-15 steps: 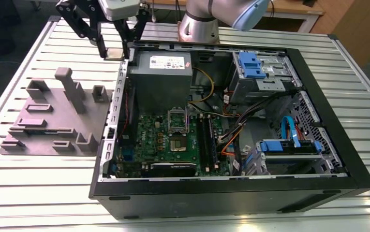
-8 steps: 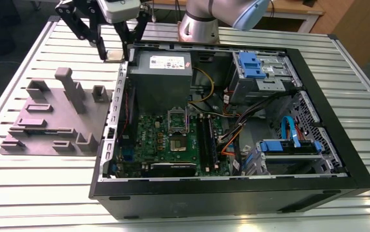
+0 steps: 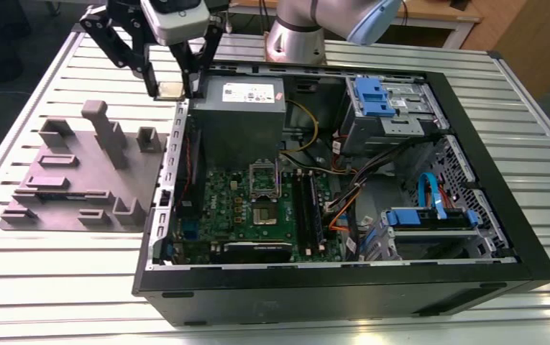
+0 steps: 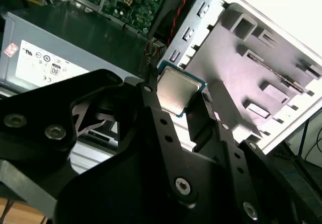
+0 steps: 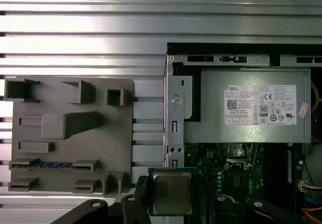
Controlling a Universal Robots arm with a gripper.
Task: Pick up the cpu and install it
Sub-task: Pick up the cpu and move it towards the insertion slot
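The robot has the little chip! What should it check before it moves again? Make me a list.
1. Gripper holding the cpu: ok. Its fingers are shut on two opposite edges of the chip.
2. Cpu lifted off the block: ok. It hangs in the air, touching nothing else.
3. Cpu above the socket: not ok. It is at the case edge, by the power supply, and the socket lies further in.
4. Socket open and empty: ok.
5. Cpu turned the right way for the socket: cannot tell.
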